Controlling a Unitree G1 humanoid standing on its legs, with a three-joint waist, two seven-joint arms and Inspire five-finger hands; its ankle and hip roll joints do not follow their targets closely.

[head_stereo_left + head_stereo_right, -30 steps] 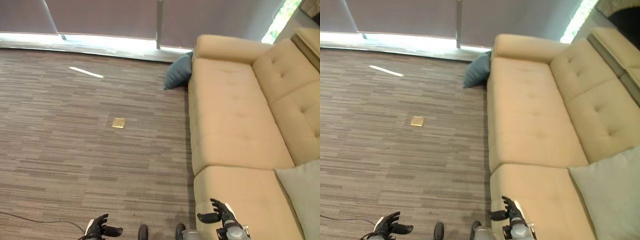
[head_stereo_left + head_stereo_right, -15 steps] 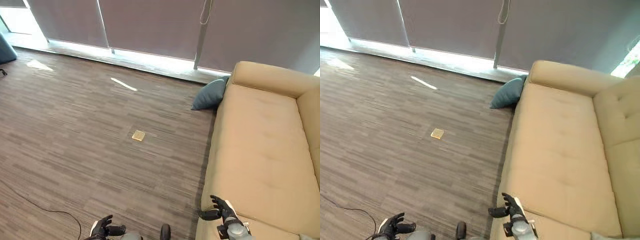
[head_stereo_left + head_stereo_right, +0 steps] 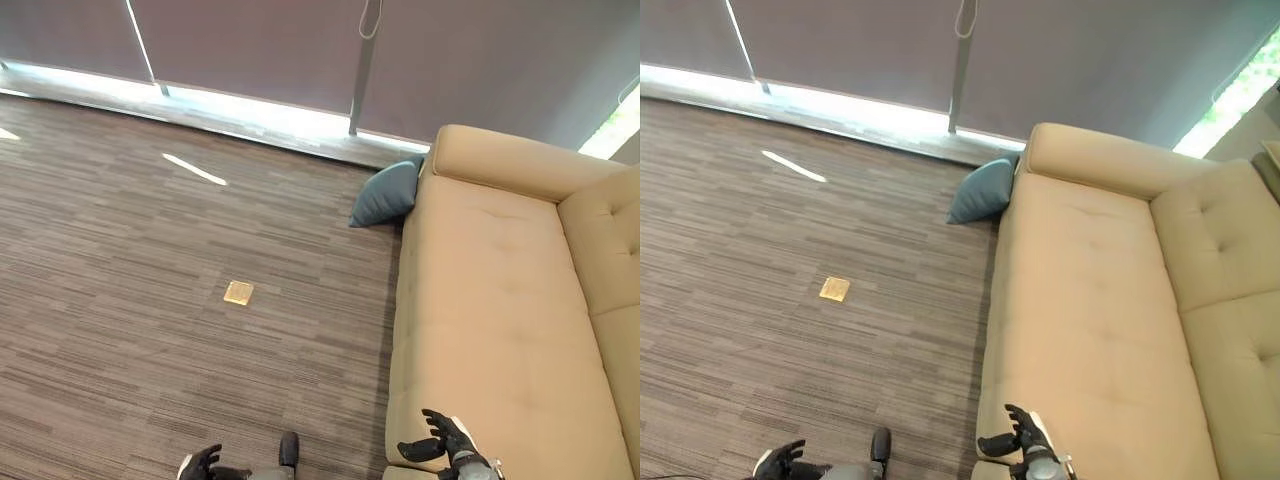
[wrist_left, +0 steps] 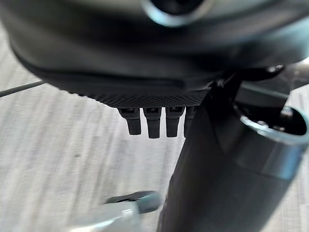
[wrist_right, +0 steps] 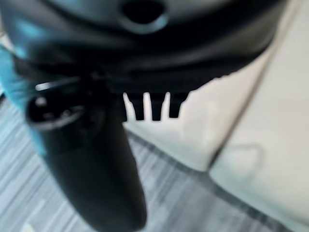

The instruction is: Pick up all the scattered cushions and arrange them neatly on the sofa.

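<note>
One teal fabric cushion [image 3: 387, 194] leans against the beige upholstered sofa [image 3: 500, 310]; both robot hands, left [image 3: 200, 464] and right [image 3: 447, 440], hang empty with fingers loosely spread.

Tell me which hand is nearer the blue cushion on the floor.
Right. The right hand hangs over the sofa's near front edge, below the blue cushion; the left hand sits farther off, over the floor.

Dark left hand [image 3: 203, 465] and right hand [image 3: 447, 440], white-patched backs, silver-grey wrists.

Camera swung; cushion [image 3: 388, 193] seemingly unmoved
</note>
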